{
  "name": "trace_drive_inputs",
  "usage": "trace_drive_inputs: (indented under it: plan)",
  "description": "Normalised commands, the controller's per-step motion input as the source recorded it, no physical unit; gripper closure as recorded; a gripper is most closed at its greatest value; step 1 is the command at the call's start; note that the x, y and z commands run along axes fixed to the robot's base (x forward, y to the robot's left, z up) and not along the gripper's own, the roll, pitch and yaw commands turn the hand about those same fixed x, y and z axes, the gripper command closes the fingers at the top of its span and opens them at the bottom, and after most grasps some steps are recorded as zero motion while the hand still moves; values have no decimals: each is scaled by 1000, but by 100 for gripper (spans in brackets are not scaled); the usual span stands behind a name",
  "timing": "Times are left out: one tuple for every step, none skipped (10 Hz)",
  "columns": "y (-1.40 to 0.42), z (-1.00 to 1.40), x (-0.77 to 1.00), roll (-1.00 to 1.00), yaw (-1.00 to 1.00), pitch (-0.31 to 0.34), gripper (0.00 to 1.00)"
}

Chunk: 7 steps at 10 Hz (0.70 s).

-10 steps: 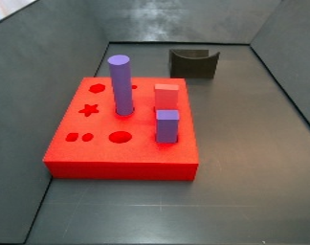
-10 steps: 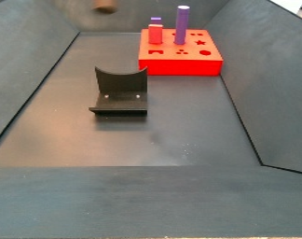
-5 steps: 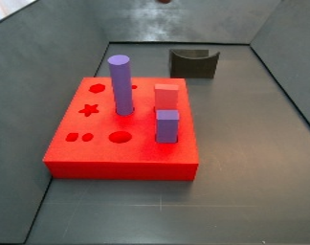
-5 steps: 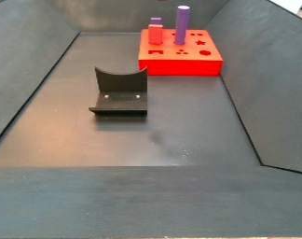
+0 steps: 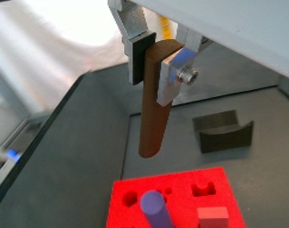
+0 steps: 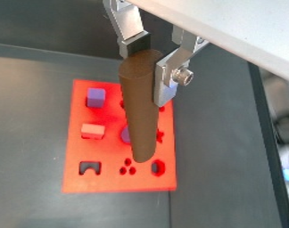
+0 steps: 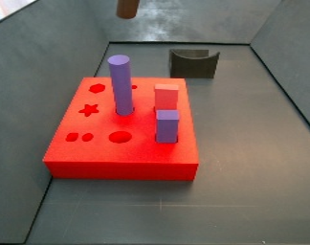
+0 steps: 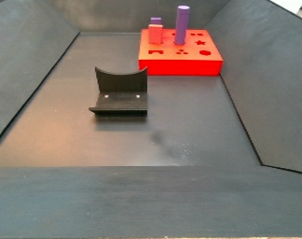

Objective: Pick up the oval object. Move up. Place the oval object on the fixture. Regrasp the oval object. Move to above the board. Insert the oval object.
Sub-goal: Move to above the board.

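My gripper (image 5: 155,67) is shut on the top end of the oval object (image 5: 153,111), a long slim brown peg that hangs straight down from the fingers (image 5: 175,75). It also shows in a wrist view (image 6: 141,116), high above the red-orange board (image 6: 105,165). In a side view only the peg's lower tip (image 7: 125,8) shows at the top edge, above the board's (image 7: 120,144) far side; the gripper itself is out of frame there. The dark fixture (image 7: 193,62) stands empty behind the board and shows in a side view (image 8: 118,91) and a wrist view (image 5: 222,132).
On the board stand a tall purple cylinder (image 7: 121,84), a red block (image 7: 166,96) and a purple square block (image 7: 166,125). Star, round and oval holes lie open at its left front. Sloping grey walls (image 8: 42,75) enclose the floor.
The peg's tip has come into the top of a side view, further left than the trace half a second ago. It has left the top of the side view that showed it a second ago.
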Motion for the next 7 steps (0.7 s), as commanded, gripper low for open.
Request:
trace_drive_inputs:
  plan:
    - [-6,-1,-59,-373,1000,-248,100]
    - [0,1,-64,-365,1000,-271,100]
    - [14,-1,-79,-337,1000,-334,100]
    - [20,-6,-77,-326,1000,-360,100]
    - [23,0,-75,-290,1000,-427,100]
    - [21,-7,-69,-272,1000,-455,100]
    - [17,-3,-61,-235,1000,-508,100]
